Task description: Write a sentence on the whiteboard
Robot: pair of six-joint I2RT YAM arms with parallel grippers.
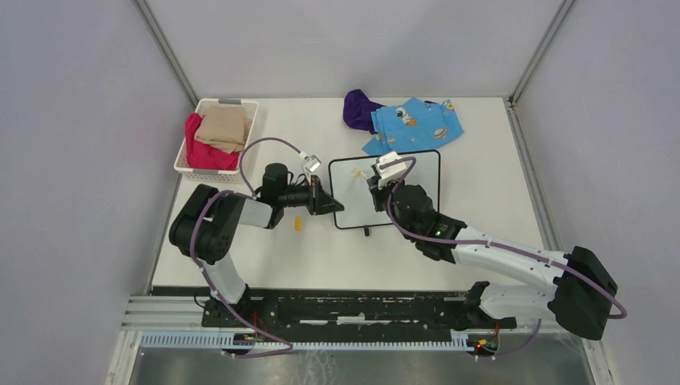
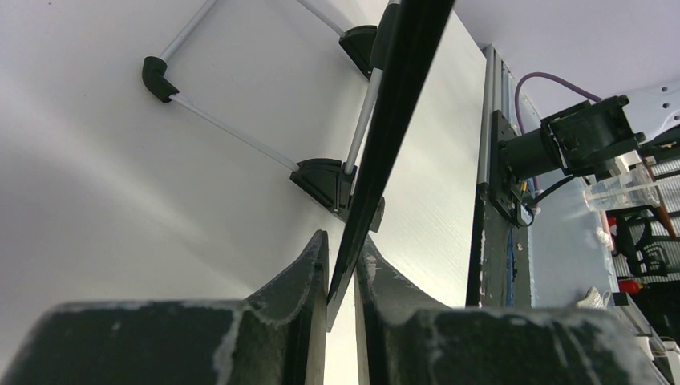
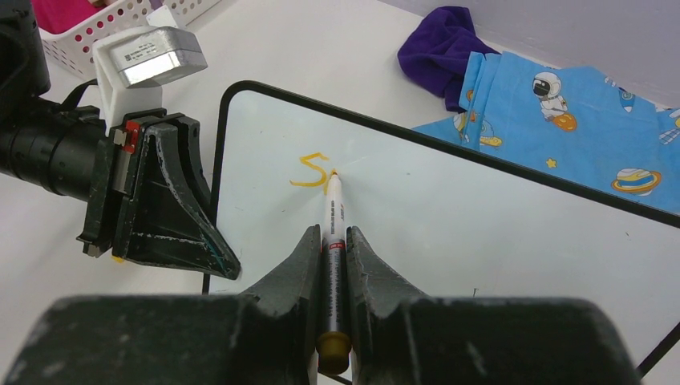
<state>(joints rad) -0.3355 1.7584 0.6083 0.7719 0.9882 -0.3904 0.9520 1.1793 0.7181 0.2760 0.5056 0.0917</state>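
the whiteboard (image 1: 349,200) lies near the middle of the table (image 1: 489,192), just in front of a blue patterned cloth (image 1: 417,124) and a purple cloth (image 1: 361,108). the left gripper (image 2: 341,258) reaches in from the left, and its jaws pinch the board's thin black frame near the near left corner; in the left wrist view the frame runs straight down between the two dark fingers (image 2: 297,281). the right gripper (image 3: 330,241) is over the left half of the board, with its jaws pressed on a marker (image 3: 333,204) that points away from the wrist. the marker's orange tip touches the white surface. of the sentence (image 3: 313,170) only one orange letter shows, an s near the board's far left corner, and the marker tip sits just to the right of it. the remainder of the board is blank. a white basket (image 1: 240,104) holding red and tan cloths stands at the far left of the table, well apart from the board. a small yellow piece (image 1: 297,224) lies on the table beside the left gripper
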